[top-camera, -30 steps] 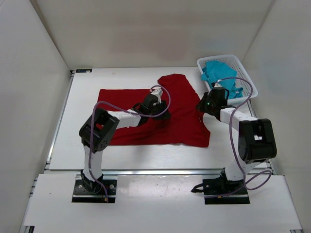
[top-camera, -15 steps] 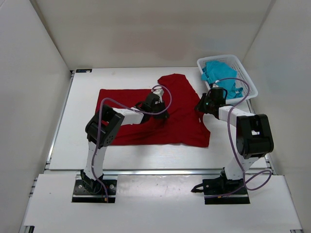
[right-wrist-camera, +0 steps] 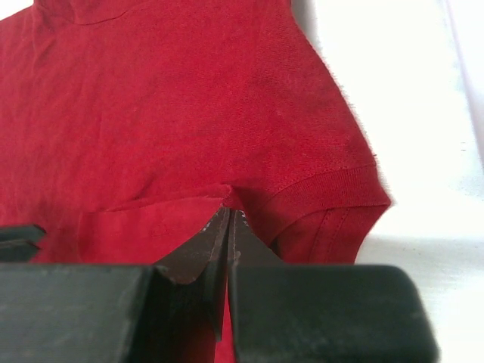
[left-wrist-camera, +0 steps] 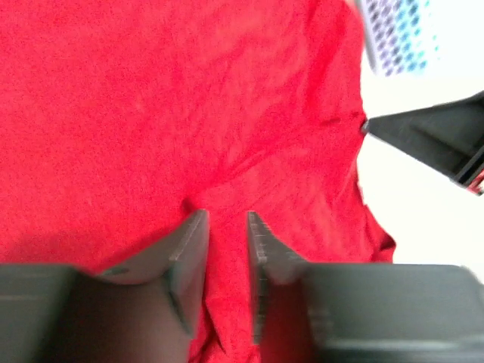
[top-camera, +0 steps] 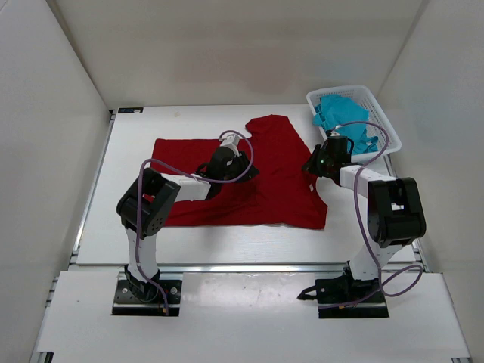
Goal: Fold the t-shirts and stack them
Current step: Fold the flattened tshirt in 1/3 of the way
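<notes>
The white worktop (top-camera: 125, 144) carries the red shirt (top-camera: 283, 189), which lies spread across its middle. The body runs toward the left, one part reaches toward the far side, and the right edge lies near the right arm. The shirt's outline is much as it was half a second ago. At the far right corner stands the basket (top-camera: 387, 134), in the same place as before. The teal shirt (top-camera: 342, 113) is bunched inside it, well apart from the red one. The left arm has changed most. Its elbow has swung out toward the left and its wrist has drawn back a little toward the far left, so the left hand (left-wrist-camera: 227, 218) now sits over the middle of the red shirt, slightly farther from the right arm than before. Its fingers stand a narrow gap apart with red cloth showing between them and a crease running away from the tips. The wrist view does not show them gripping any cloth. The right arm has hardly moved in the last half second. The right hand (right-wrist-camera: 229, 215) is at the shirt's right edge beside the sleeve, its fingers pressed together on a small raised fold of the red cloth.
</notes>
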`<action>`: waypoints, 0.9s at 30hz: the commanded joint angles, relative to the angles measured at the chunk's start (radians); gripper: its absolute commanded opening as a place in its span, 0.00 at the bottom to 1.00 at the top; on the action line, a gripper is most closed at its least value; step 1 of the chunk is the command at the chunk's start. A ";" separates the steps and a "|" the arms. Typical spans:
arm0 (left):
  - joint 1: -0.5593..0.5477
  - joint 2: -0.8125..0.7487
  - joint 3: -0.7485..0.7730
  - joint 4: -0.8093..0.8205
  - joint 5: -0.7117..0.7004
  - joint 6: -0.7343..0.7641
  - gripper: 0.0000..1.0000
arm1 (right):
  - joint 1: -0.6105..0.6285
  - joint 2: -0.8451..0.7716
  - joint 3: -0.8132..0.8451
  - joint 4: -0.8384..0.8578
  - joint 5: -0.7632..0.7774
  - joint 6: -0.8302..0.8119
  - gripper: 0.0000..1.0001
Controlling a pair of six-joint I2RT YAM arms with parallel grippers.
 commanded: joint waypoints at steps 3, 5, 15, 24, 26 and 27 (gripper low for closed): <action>0.029 0.012 -0.035 0.137 0.023 -0.095 0.48 | -0.014 0.028 0.011 0.043 0.001 0.000 0.00; 0.043 0.049 -0.021 0.125 0.040 -0.116 0.50 | -0.018 0.045 0.031 0.024 -0.016 0.000 0.00; 0.077 -0.233 -0.150 0.030 -0.020 -0.009 0.50 | 0.015 -0.075 0.048 -0.054 0.065 0.000 0.34; 0.019 -0.561 -0.527 -0.136 -0.107 0.043 0.48 | 0.208 -0.277 -0.127 -0.042 0.158 0.018 0.00; 0.039 -0.596 -0.578 -0.151 -0.092 0.034 0.48 | 0.251 -0.282 -0.155 -0.052 0.151 0.021 0.00; 0.051 -0.603 -0.602 -0.139 -0.074 0.025 0.47 | 0.280 -0.282 -0.175 -0.069 0.175 0.009 0.00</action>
